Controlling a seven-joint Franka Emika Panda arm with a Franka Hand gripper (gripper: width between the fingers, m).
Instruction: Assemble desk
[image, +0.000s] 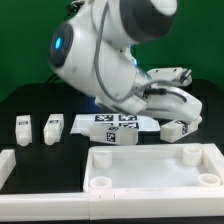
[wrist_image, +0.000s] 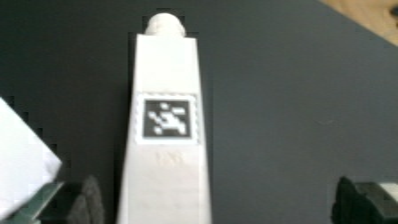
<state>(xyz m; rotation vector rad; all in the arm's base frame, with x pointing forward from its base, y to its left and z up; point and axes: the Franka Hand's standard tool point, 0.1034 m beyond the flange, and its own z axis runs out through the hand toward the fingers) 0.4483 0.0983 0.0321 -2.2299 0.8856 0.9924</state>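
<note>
Tabletop foremost; leg between spread pincer

A robotics lab is suggested by the arm, marker board, black table and green backdrop

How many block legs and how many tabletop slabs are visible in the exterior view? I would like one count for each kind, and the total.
Block legs: 4 (far-left leg, second leg, centre leg, right leg)
Tabletop slab: 1
Total: 5
</note>
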